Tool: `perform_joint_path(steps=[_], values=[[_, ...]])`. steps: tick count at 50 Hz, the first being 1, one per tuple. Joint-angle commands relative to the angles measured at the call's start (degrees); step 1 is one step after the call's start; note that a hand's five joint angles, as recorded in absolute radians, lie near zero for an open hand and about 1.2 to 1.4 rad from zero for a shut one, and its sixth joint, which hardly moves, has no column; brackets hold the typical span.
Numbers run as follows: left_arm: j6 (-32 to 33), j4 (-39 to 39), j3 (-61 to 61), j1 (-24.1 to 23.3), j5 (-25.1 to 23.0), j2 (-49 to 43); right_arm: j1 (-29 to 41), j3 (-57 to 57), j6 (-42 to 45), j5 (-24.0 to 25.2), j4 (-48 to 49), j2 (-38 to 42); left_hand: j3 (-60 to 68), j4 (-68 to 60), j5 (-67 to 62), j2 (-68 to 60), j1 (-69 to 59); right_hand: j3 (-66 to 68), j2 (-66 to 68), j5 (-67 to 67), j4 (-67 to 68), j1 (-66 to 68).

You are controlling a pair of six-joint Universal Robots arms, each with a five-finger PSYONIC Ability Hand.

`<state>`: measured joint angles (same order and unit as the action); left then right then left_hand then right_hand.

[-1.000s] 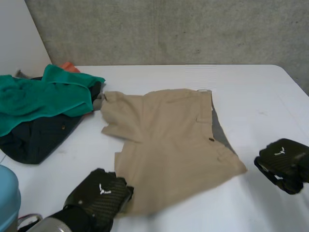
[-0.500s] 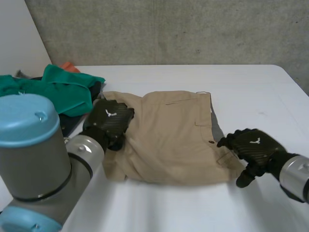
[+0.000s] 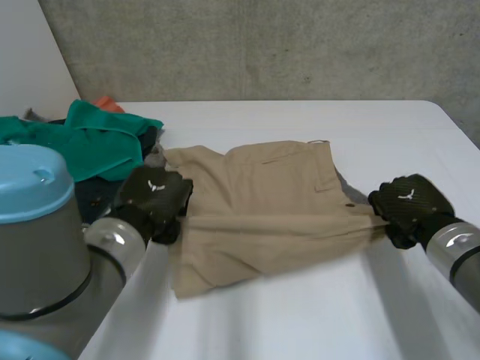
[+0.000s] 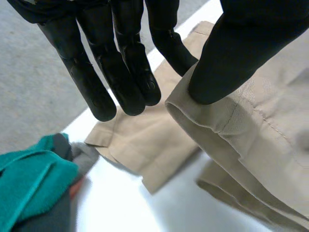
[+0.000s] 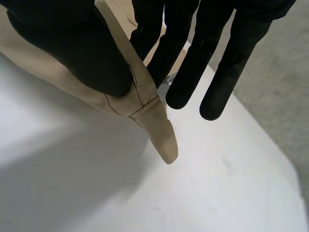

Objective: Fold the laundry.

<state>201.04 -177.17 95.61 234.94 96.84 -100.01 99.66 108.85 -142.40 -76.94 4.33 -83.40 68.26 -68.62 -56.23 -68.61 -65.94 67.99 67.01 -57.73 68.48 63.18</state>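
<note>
**The left hand (image 3: 154, 199) and right hand (image 3: 409, 202) pinching the beige cotton shorts (image 3: 262, 180)**

Head view: the hands are holding up a ridge across the shorts, one end at centre-left and the other at centre-right of the frame, over the white table (image 3: 360, 300). A crumpled green cloth (image 3: 90, 142) is lying at upper left.

Left wrist view: the left hand (image 4: 120, 63) is pressing its thumb on the shorts' (image 4: 251, 140) folded edge, with a finger tucked behind it.

Right wrist view: the right hand (image 5: 183, 58) is nipping a hem corner between thumb and fingers.

The robot's left hand (image 3: 154, 199) and right hand (image 3: 409, 206) are held low over the table, one at each end of a raised fold in the beige shorts (image 3: 262, 187). Each pinches the cloth between its thumb and a finger, with the other fingers (image 4: 120, 72) straight. Both forearms reach in from the near side.
</note>
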Motion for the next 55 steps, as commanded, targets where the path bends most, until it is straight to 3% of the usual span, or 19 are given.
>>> perform_joint_path(steps=[1,7,13,16,20,25,32,40,41,42,43,44,48,55], values=[[-0.12,10.86,3.88,-2.99,-1.38,8.49,-1.75,-1.53,7.13,1.0,-14.85,-9.14,11.74,-11.38,-13.77,-11.39,-14.06,12.01,12.99,-12.27,11.52,16.82],[-0.12,15.98,4.94,-6.33,-2.53,12.73,-2.54,-5.31,13.62,1.62,-27.25,-19.86,11.74,-11.38,-13.77,-11.39,-14.06,12.01,12.99,-12.27,11.52,16.82],[0.58,12.66,3.28,-5.99,-2.27,10.46,-3.16,-6.46,16.89,1.53,-27.71,-20.14,11.74,-11.38,-13.77,-11.39,-14.06,12.01,12.99,-12.27,11.52,16.82],[1.54,6.35,0.65,-5.46,-2.18,5.29,-2.46,-8.03,16.71,1.36,-25.52,-14.1,11.74,-11.38,-13.77,-11.39,-14.06,12.01,12.99,-12.27,11.52,16.82],[4.88,-2.54,-3.4,-3.0,-2.18,-1.23,0.17,-14.78,15.84,0.13,-18.94,0.03,11.74,-11.38,-13.77,-11.39,-14.06,12.01,12.99,-12.27,11.52,16.82],[11.73,-14.84,-13.49,-0.8,-2.09,-13.08,2.29,-23.14,13.03,-2.07,-11.73,9.38,11.74,-11.38,-13.77,-11.39,-14.06,12.01,12.99,-12.27,11.52,16.82],[19.12,-25.22,-29.31,1.83,-2.27,-28.98,3.87,-33.96,11.62,-2.51,4.17,23.44,11.74,-11.38,-13.77,-11.39,-14.06,12.01,12.99,-12.27,11.52,16.82],[19.74,-32.96,-40.49,3.6,-2.97,-41.74,4.58,-40.03,10.65,-2.69,23.61,35.84,11.74,-11.38,-13.77,-11.39,-14.06,12.01,12.99,-12.27,11.52,16.82],[19.83,-33.84,-40.67,3.6,-3.23,-42.37,4.92,-40.2,10.65,-2.95,24.66,36.8,-0.56,0.92,-1.47,0.91,-1.76,-6.58,-5.6,6.32,-7.07,-1.77],[19.83,-34.81,-40.59,3.51,-3.32,-42.64,5.62,-40.73,10.82,-3.47,26.24,38.55,-22.0,22.36,19.97,22.35,19.68,-57.99,-57.01,57.73,-58.48,-53.18],[19.74,-35.86,-40.33,3.42,-3.41,-42.73,5.8,-40.82,10.91,-3.65,26.34,39.01,-44.2,44.55,42.17,44.55,41.88,-57.99,-57.01,57.73,-58.48,-53.18],[19.92,-38.05,-39.28,3.16,-3.93,-42.73,6.07,-40.91,10.91,-4.0,26.52,39.36,-57.24,57.6,55.21,57.59,54.92,-57.99,-57.01,57.73,-58.48,-53.18],[19.65,-42.72,-34.8,2.19,-3.94,-40.28,6.6,-39.86,10.21,-6.55,24.95,37.79,-58.26,58.62,56.23,58.61,55.94,-57.99,-57.01,57.73,-58.48,-53.18],[19.31,-44.31,-24.79,1.23,-3.41,-31.93,5.72,-33.97,2.84,-7.7,7.38,28.04,-58.26,58.62,56.23,58.61,55.94,-57.99,-57.01,57.73,-58.48,-53.18]])
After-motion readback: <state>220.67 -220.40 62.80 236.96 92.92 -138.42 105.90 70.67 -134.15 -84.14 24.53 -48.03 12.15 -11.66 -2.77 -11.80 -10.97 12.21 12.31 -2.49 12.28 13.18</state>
